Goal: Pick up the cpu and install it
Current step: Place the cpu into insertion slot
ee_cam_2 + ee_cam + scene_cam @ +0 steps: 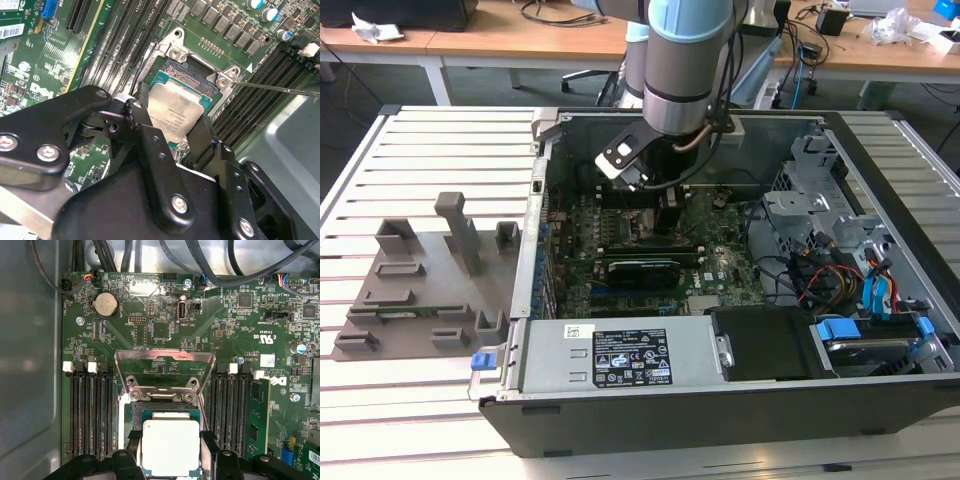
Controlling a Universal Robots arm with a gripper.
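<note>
Slatted tabletop (pixel 420 420), open case (pixel 620 410): hand (pixel 170 439) clamped on cpu (pixel 171 454) over socket (pixel 181 66); frame (pixel 165 362) up, seating looks unfinished.

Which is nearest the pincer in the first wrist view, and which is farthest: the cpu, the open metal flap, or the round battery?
1. The cpu, right between the pincer's fingers.
2. The open metal flap, standing up just past the cpu.
3. The round battery, farther still, well beyond the flap.
</note>
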